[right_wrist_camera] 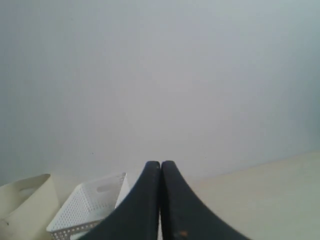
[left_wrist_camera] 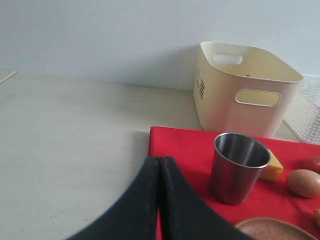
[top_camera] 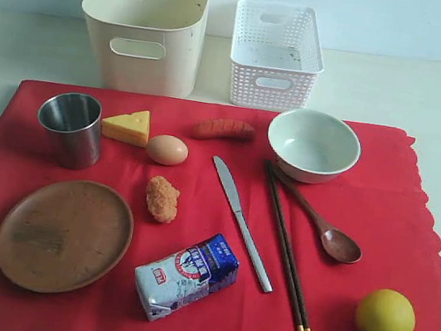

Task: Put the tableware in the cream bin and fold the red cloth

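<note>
The red cloth [top_camera: 387, 226] lies flat on the table. On the cloth stand a steel cup [top_camera: 70, 128], a pale green-white bowl [top_camera: 313, 145] and a brown wooden plate [top_camera: 64, 235]; a silver knife [top_camera: 241, 222], dark chopsticks [top_camera: 286, 252] and a wooden spoon [top_camera: 324, 228] lie in the middle. The cream bin [top_camera: 148, 24] stands behind the cloth, empty. Neither arm shows in the exterior view. My left gripper [left_wrist_camera: 159, 159] is shut and empty, short of the cloth's corner [left_wrist_camera: 170, 140], with the cup [left_wrist_camera: 236, 167] beside it. My right gripper [right_wrist_camera: 160, 163] is shut, empty, facing the wall.
A white lattice basket [top_camera: 275, 55] stands right of the cream bin. Cheese [top_camera: 127, 126], an egg [top_camera: 167, 149], a sausage [top_camera: 223, 129], a nugget [top_camera: 162, 198], a milk packet [top_camera: 185, 275] and a lemon [top_camera: 385, 318] also lie on the cloth. Bare pale table [left_wrist_camera: 70, 150] surrounds it.
</note>
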Tool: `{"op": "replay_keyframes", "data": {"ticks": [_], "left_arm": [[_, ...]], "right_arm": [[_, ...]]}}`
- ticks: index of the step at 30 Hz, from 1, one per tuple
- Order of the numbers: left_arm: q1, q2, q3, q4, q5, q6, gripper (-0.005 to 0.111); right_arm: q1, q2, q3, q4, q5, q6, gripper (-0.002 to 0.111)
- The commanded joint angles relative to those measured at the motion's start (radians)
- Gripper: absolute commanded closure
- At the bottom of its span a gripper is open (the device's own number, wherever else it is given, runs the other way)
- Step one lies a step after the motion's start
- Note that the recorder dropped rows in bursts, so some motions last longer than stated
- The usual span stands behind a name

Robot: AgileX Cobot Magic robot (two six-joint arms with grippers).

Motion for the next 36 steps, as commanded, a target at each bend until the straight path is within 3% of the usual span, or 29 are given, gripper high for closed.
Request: {"op": "replay_keyframes", "data": {"ticks": [1, 11, 17, 21, 29, 36], "left_arm": [[0.001, -0.007, 0.001, 0.002, -0.006, 0.005, 0.105], [0.001, -0.007, 0.001, 0.002, -0.006, 0.005, 0.105], [0.001, -0.007, 0.001, 0.002, -0.006, 0.005, 0.105], [0.001, -0.007, 0.001, 0.002, -0.006, 0.005, 0.105], [0.001, -0.007, 0.001, 0.002, -0.006, 0.005, 0.105], [0.001, -0.007, 0.001, 0.002, -0.006, 0.005, 0.105]], "right_arm": [[-0.005, 0.17, -0.039, -0.015, 0.017, -0.004, 0.108], [0.004, 0.697, -0.131, -0.041, 0.049, 0.0, 0.108], [0.175, 0.92, -0.208, -0.041, 0.063, -0.002, 0.107], [0.293, 1.01, -0.255, -0.041, 0.089, -0.004, 0.094], [0.422, 1.111, -0.337, -0.041, 0.227, -0.102, 0.059], [0.508, 1.174, -0.385, -0.041, 0.252, -0.156, 0.046]]}}
